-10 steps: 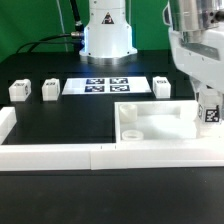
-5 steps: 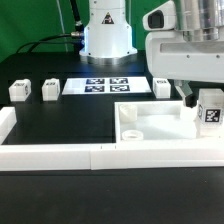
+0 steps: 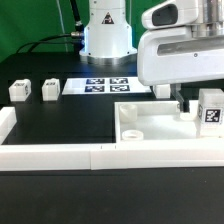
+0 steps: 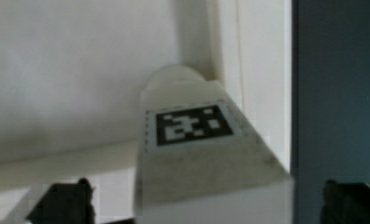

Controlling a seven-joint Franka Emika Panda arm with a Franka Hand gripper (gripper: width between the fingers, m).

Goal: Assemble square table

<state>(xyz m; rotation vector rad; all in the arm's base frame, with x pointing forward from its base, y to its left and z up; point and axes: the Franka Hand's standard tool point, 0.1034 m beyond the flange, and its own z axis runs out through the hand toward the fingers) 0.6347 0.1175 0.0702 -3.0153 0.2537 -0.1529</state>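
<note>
**Open tool being held astride an upright leg on the tabletop**

The tool (image 3: 195, 100) is being held wide open, with nothing gripped. In the wrist view its fingertips (image 4: 66, 200) are being kept apart on either side of a tagged leg (image 3: 209, 108).

The leg is standing upright at the near corner of the tabletop (image 3: 160, 125), on the exterior view's right, probably to be lined up with a corner hole. Whether it is seated cannot be told.

The tabletop is being braced against the border wall (image 3: 50, 155), judged to stop it sliding under pushes.

Three more legs are being kept on the desk (image 3: 60, 120), well apart from the tool.
</note>
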